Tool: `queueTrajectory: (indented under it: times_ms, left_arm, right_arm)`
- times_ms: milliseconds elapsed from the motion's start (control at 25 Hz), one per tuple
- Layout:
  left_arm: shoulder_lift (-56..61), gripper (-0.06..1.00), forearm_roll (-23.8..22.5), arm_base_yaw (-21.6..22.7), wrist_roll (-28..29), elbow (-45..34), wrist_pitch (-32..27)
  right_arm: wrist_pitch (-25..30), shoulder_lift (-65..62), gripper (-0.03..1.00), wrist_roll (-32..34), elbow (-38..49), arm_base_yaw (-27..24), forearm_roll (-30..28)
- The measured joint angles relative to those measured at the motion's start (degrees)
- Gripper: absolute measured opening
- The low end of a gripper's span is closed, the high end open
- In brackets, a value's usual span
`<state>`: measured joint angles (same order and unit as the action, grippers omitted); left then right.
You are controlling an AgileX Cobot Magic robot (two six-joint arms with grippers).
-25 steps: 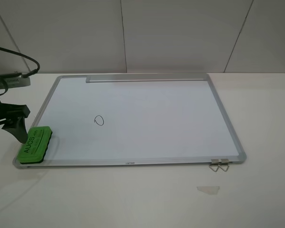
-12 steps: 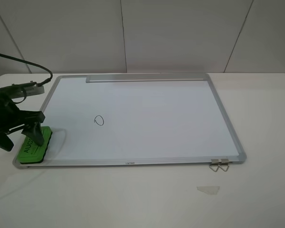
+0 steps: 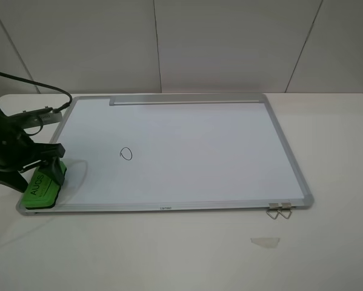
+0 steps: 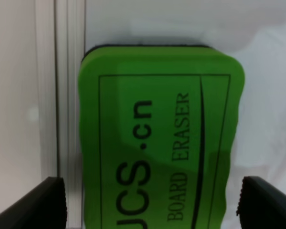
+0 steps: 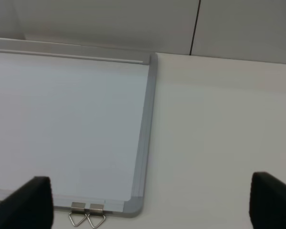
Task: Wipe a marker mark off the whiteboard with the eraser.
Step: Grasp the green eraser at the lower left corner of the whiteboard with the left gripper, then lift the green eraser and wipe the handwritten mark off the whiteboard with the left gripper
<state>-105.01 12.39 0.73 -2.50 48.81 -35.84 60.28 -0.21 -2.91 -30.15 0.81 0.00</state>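
The green eraser (image 3: 40, 189) lies on the near left corner of the whiteboard (image 3: 187, 145), partly over its silver frame. My left gripper (image 3: 31, 174) hangs open right above the eraser's far end. In the left wrist view the eraser (image 4: 157, 133) fills the gap, with one black fingertip (image 4: 42, 205) outside each long side and not touching it. The marker mark (image 3: 126, 153), a small black loop, sits on the board to the right of the eraser. My right gripper (image 5: 147, 202) is open and empty above the table near the board's near right corner (image 5: 135, 205); the high view does not show it.
Two metal hanging clips (image 3: 279, 211) stick out from the board's near right edge. A small translucent scrap (image 3: 265, 242) lies on the white table in front of them. The left arm's black cable (image 3: 29, 80) arcs over the board's far left corner.
My left gripper has moved right from beside the board and come over the eraser, its fingers now straddling it. The eraser and the mark have stayed in place.
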Motion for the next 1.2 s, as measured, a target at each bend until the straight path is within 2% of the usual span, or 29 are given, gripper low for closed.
queueTrajectory:
  times_ms: [360,440,560,1200]
  left_arm:
    - [-1.34,0.73,0.36,0.0,-0.44,0.05,0.83]
    - [-1.34,0.7,0.36,0.0,-0.44,0.05,0.88]
    - [-1.44,0.6,0.59,0.0,0.56,0.05,0.88]
    - [-1.48,0.6,0.59,0.0,1.85,0.05,0.88]
  right_arm:
    - [0.0,0.0,0.82,0.0,0.0,0.0,0.0]
    - [0.0,0.0,0.82,0.0,0.0,0.0,0.0]
    - [0.0,0.0,0.82,0.0,0.0,0.0,0.0]
    - [0.0,0.0,0.82,0.0,0.0,0.0,0.0]
